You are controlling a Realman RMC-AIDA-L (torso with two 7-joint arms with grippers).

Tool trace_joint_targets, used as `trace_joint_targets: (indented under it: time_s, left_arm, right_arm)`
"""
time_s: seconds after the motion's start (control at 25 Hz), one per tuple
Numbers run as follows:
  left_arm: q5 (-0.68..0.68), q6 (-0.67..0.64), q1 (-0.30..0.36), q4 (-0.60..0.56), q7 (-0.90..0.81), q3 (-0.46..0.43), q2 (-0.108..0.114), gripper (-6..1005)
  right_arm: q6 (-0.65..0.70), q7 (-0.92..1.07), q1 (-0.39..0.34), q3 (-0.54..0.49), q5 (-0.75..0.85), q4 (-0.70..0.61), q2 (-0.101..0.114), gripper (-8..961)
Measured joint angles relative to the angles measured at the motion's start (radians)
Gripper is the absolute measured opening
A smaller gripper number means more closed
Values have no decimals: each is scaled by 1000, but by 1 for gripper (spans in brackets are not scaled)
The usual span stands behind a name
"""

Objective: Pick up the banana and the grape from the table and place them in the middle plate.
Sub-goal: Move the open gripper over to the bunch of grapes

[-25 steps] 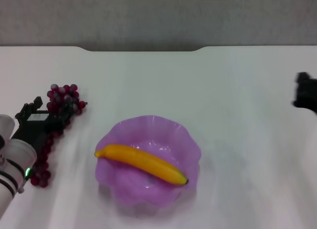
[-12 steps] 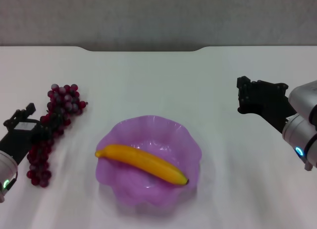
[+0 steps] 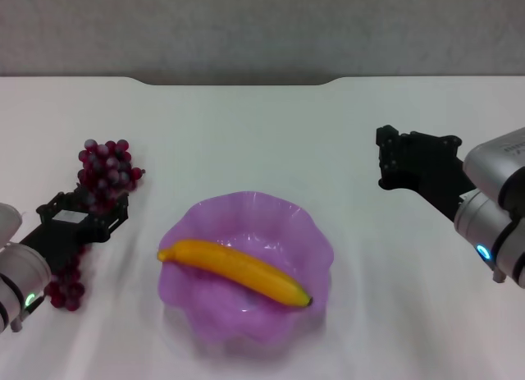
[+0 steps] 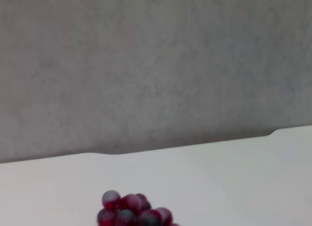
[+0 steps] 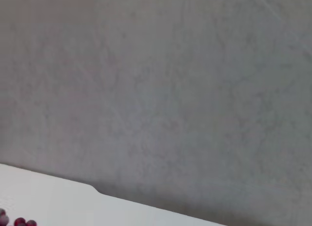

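left gripper (image 3: 82,218) shifted onto grape (image 3: 105,168) bunch middle.

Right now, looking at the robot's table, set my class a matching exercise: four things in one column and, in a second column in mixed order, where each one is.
Column A
1. banana
2. grape
3. left gripper
4. right gripper

Column B
a. over the middle of the grape bunch
b. lying across the middle plate
c. above bare table, right of the plate
d. on the table, left of the plate

Pairs: 1-b, 2-d, 3-a, 4-c
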State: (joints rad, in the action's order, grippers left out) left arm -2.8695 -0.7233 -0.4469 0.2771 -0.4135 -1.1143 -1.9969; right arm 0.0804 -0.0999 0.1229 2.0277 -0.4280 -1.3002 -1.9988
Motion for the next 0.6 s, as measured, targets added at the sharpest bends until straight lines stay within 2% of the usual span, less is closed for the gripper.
trace_joint_targets:
  time_s: [0.28, 0.6]
  left_arm:
    - [-1, 11, -35, -77, 55, -94, -17, 716]
    - [-2, 52, -48, -94, 103, -96, -29, 701]
  right_arm:
    - [-1, -10, 2, 18, 0, -14, 0, 22]
    - [-1, -11, 3, 21, 0, -25, 0, 22]
